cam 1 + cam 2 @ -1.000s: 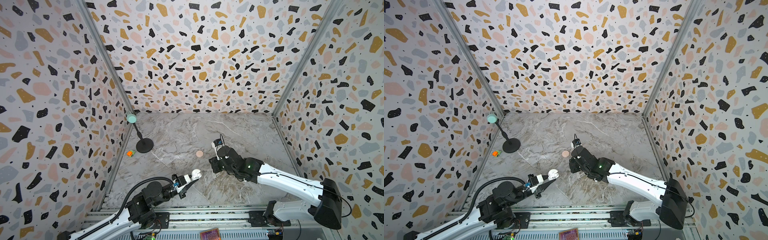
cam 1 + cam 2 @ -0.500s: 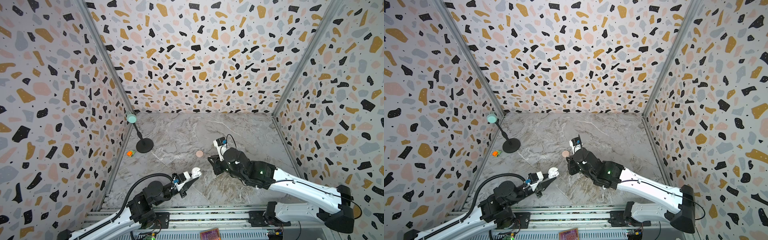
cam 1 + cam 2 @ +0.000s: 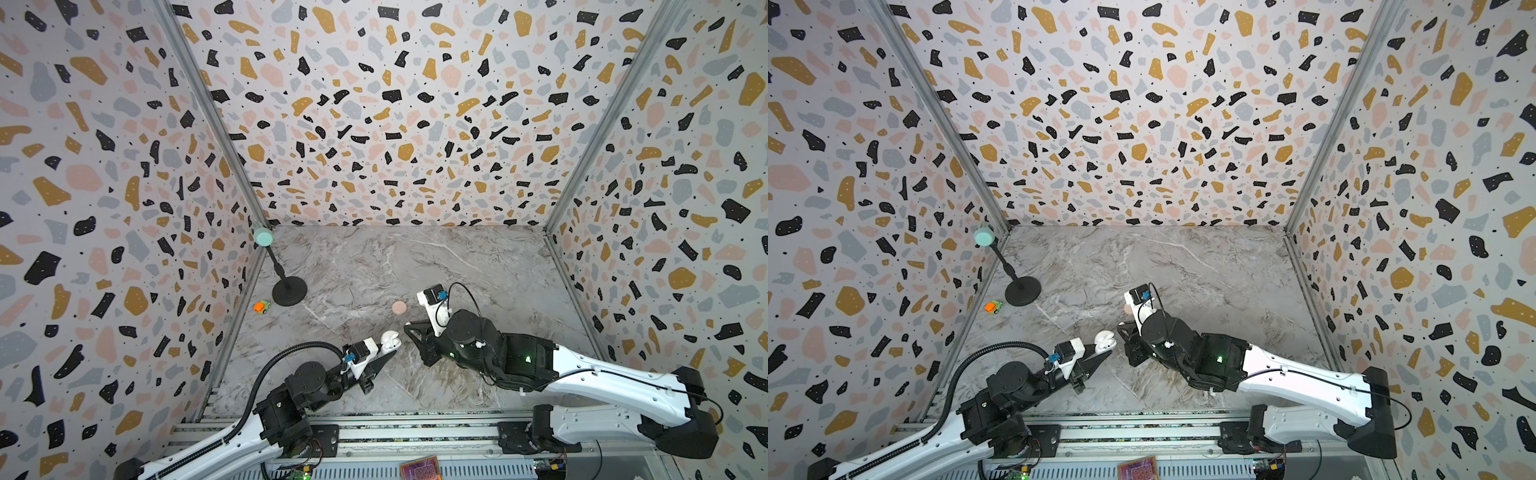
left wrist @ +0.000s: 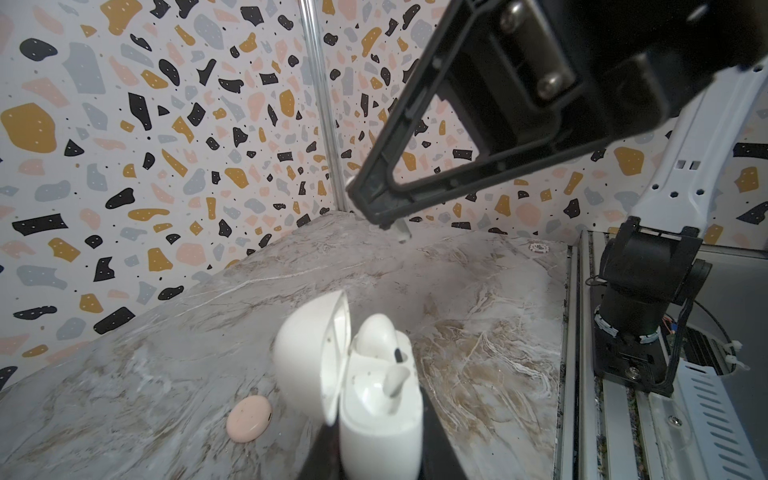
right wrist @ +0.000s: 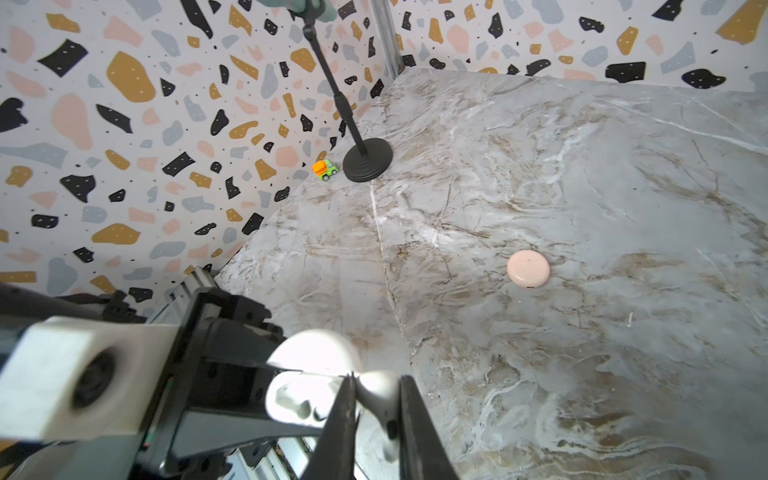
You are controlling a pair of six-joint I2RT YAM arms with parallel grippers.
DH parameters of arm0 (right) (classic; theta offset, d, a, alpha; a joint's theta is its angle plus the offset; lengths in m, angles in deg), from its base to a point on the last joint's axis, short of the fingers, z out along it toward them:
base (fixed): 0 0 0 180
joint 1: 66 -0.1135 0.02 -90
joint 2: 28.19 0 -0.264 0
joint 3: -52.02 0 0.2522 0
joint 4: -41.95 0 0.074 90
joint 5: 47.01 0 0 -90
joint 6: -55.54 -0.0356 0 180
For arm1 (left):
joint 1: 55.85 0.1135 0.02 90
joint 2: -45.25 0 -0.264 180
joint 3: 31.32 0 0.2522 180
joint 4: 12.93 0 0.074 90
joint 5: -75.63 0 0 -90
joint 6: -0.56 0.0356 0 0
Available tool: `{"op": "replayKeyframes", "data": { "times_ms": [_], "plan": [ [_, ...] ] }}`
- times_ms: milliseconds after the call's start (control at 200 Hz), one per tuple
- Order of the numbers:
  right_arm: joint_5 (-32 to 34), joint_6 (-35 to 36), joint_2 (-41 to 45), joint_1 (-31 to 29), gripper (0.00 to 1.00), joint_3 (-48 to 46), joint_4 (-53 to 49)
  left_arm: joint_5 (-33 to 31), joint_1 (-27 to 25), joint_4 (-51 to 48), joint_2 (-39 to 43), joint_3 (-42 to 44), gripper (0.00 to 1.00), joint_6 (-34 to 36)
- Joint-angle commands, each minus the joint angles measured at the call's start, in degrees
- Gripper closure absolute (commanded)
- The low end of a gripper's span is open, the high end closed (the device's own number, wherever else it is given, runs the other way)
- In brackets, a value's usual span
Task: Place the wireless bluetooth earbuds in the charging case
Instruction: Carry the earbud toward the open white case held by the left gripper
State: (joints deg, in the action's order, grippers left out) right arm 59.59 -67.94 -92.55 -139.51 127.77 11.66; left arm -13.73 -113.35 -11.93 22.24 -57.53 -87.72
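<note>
1. Left gripper (image 3: 384,353) clamps the open white case (image 3: 390,338), lid tipped back.
2. Right gripper (image 5: 378,380), narrow, pinches an earbud (image 5: 376,399); we see it has swung in from the right and now hangs just beside the case, so insertion comes next.

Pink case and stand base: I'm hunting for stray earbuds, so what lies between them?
Nothing. The right wrist view shows only bare marble between the pink case and the stand base; no earbud lies there.
</note>
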Motion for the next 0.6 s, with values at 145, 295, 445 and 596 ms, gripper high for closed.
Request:
{"op": "replayKeyframes", "data": {
  "times_ms": [145,295,445,596],
  "plan": [
    [2.2,2.0,2.2,-3.3,0.84,0.7,6.4,-2.0,-0.1,3.9,0.2,0.5,1.0,-3.4],
    [2.1,2.5,2.1,-4.8,0.84,-0.8,9.9,-1.3,0.0,4.5,0.7,0.6,1.0,-4.9],
    [2.4,2.8,1.5,-5.9,0.84,-1.9,12.8,0.3,0.4,5.6,1.6,0.9,1.0,-6.4],
    [2.2,2.9,0.5,-6.5,0.84,-2.3,14.9,2.2,0.6,6.3,2.2,1.1,1.0,-7.6]
  ]
}}
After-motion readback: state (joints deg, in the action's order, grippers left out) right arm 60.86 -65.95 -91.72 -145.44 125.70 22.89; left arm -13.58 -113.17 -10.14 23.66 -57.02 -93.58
